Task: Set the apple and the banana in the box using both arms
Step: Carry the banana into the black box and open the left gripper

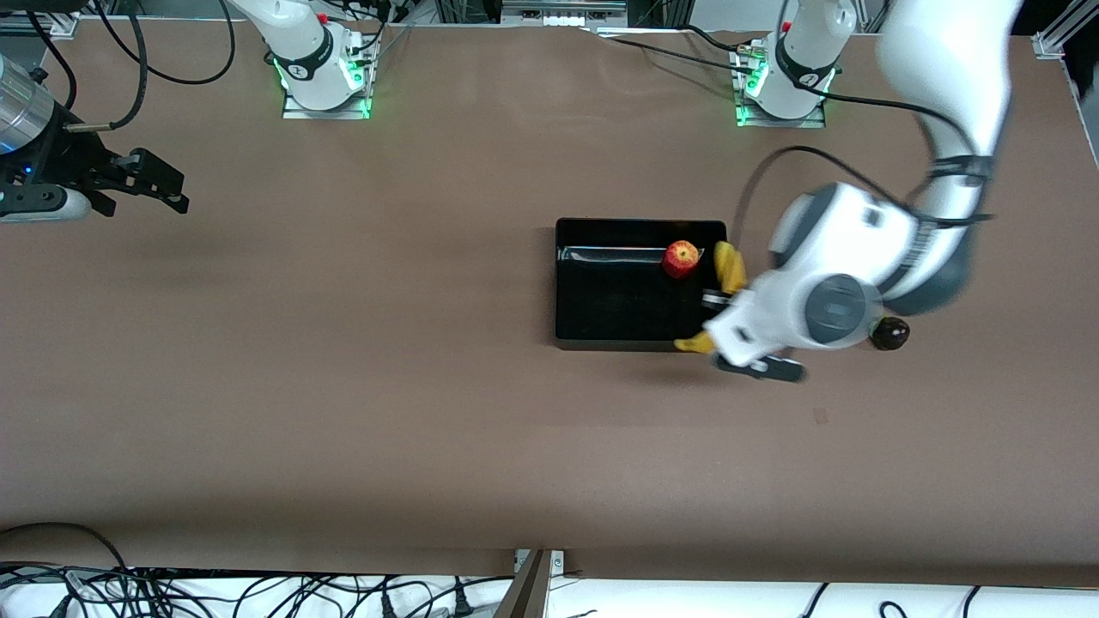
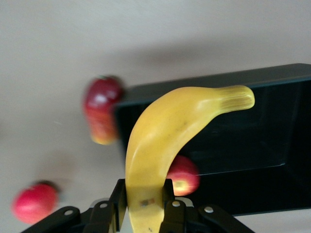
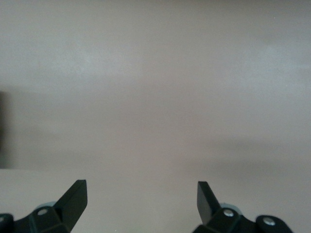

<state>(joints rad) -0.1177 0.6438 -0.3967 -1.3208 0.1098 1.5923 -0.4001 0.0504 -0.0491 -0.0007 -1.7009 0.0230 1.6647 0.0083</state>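
The black box (image 1: 601, 318) lies mid-table. The apple (image 1: 681, 259) sits inside it in the corner toward the robot bases and the left arm's end; it also shows in the left wrist view (image 2: 184, 175). My left gripper (image 1: 719, 303) is shut on the banana (image 1: 731, 266) and holds it over the box's wall at the left arm's end. In the left wrist view the banana (image 2: 165, 136) stands between my fingers (image 2: 116, 199), its tip over the box (image 2: 243, 141). My right gripper (image 1: 167, 187) is open and empty, waiting over bare table at the right arm's end; its wrist view (image 3: 141, 187) shows only table.
A dark round fruit (image 1: 890, 333) lies on the table beside the left arm's wrist, outside the box. The left wrist view shows a red-yellow mango (image 2: 99, 110) just outside the box's corner and a round red fruit (image 2: 35, 203) farther off.
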